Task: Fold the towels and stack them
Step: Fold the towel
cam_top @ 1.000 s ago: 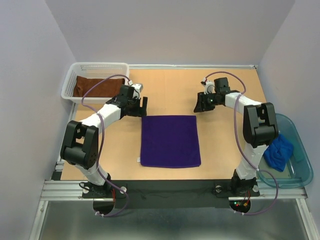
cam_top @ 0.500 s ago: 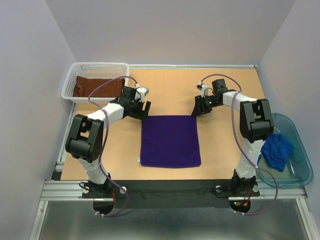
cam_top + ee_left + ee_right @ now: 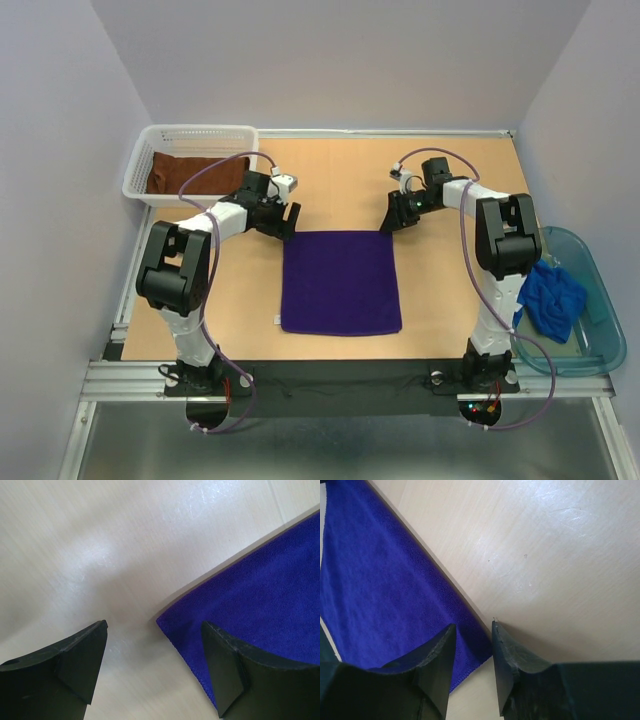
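Observation:
A dark purple towel [image 3: 340,283] lies flat in the middle of the table. My left gripper [image 3: 286,222] is down at its far left corner. In the left wrist view the left gripper [image 3: 154,625] is wide open, and the purple towel's [image 3: 270,580] corner lies between the fingers. My right gripper [image 3: 389,222] is at the far right corner. Its view shows the right gripper [image 3: 473,626] open by a narrow gap, straddling the corner of the purple towel [image 3: 380,580]. A rust-brown towel [image 3: 195,172] lies in the basket. A bright blue towel [image 3: 555,300] sits crumpled in the tub.
A white plastic basket [image 3: 140,160] stands at the table's far left corner. A teal tub [image 3: 600,330] sits beyond the table's right edge, beside the right arm. Bare wooden table [image 3: 340,180] stretches behind the purple towel.
Both grippers have moved down onto the purple towel's far corners. The right jaws have narrowed; the left stay wide. The towel has not moved.

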Controlling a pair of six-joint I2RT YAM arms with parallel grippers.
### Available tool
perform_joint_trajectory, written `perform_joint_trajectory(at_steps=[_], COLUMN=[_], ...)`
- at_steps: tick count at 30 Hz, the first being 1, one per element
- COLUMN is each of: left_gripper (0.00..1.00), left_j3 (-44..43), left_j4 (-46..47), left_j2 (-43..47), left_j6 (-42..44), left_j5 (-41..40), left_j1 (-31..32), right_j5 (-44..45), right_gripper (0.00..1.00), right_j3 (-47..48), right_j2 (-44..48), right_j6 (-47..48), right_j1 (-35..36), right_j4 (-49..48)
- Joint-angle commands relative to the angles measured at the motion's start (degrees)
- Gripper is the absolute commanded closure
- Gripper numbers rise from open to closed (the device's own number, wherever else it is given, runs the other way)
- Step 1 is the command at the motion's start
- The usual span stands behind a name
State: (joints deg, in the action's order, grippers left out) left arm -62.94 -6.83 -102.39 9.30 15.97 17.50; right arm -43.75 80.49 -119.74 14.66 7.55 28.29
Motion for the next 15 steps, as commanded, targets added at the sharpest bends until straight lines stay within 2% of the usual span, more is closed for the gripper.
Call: perform_joint_trajectory(at_steps=[1, 7, 13, 15], left_gripper=[0.14, 0.14, 0.15, 0.16], left_j3=[-2.63, -4.29, -5.79, -6.06], left_j4=[-0.81, -2.31, -4.42, -4.59], left_j2=[-0.44, -1.67, -2.73, -3.08], left_j6=[1.51, 1.95, 2.57, 2.74], left_j5=[2.66, 5.21, 7.58, 8.11], left_j1=[-0.44, -1.41, -1.85, -1.85], right_j5=[6.04, 8.33, 8.06, 7.89], right_gripper=[0.62, 0.68, 0.91, 0.95], right_j3=[-0.68, -0.42, 0.28, 0.55], right_j2=[-3.65, -4.62, -4.53, -4.53], right_j6=[3.01, 3.8, 4.24, 4.33], right_j1=[0.45, 0.45, 0.45, 0.45], right_j4=[5.19, 6.51, 7.13, 7.39])
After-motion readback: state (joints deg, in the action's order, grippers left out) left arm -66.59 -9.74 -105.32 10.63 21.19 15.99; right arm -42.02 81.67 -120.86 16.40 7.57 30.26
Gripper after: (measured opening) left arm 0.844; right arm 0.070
